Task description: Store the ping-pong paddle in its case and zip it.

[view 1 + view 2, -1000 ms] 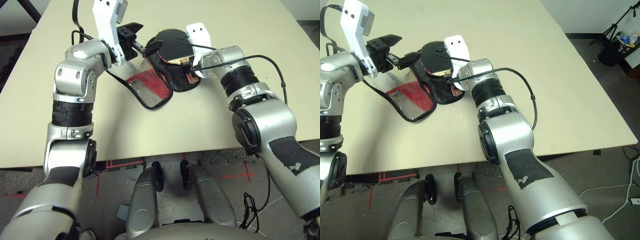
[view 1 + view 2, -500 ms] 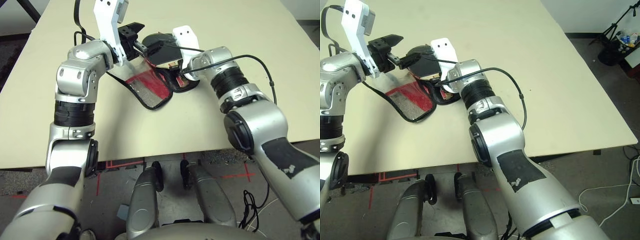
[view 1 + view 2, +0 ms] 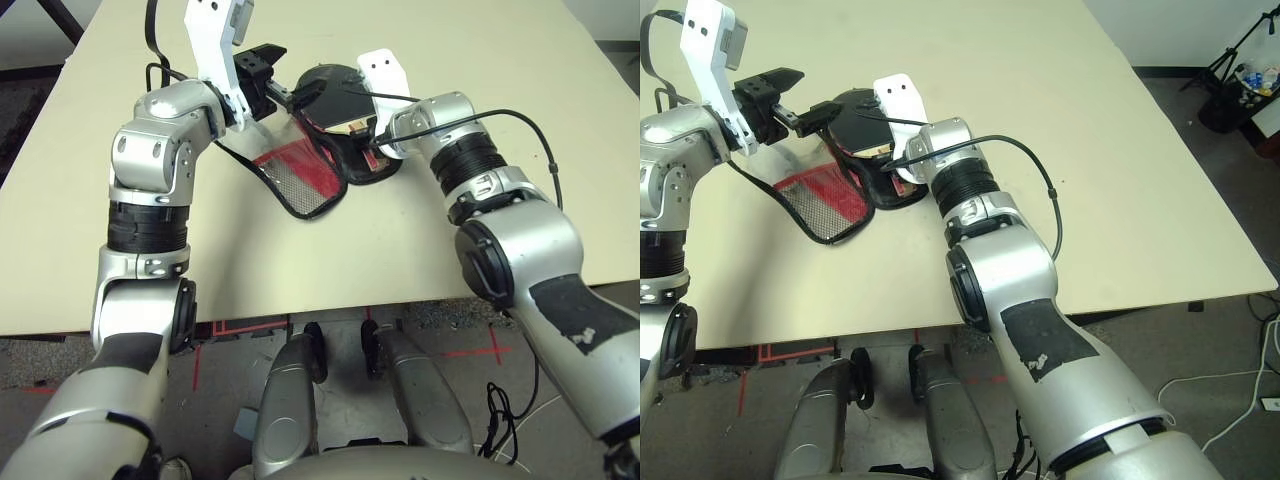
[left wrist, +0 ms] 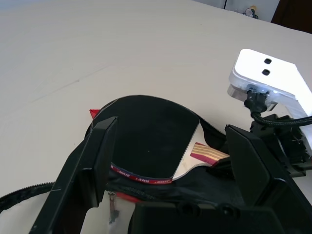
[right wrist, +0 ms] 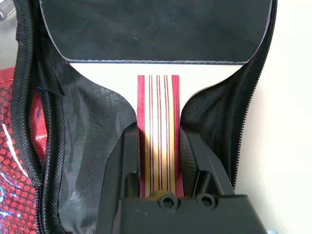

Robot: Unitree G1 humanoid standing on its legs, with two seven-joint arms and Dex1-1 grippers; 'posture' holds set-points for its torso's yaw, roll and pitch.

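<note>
While the left gripper (image 4: 165, 161), jaws apart, is hovering above the case (image 5: 87, 122), the right gripper (image 5: 158, 161) is clamping the ping-pong paddle (image 5: 157, 117) handle, feeding its head inside.

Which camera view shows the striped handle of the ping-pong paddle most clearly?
The right wrist view: the handle is close up, its red and brown stripes clear, clamped by the right claw inside the open case. The left wrist view shows a short striped piece of it. In both eye views the right arm largely hides it.
</note>
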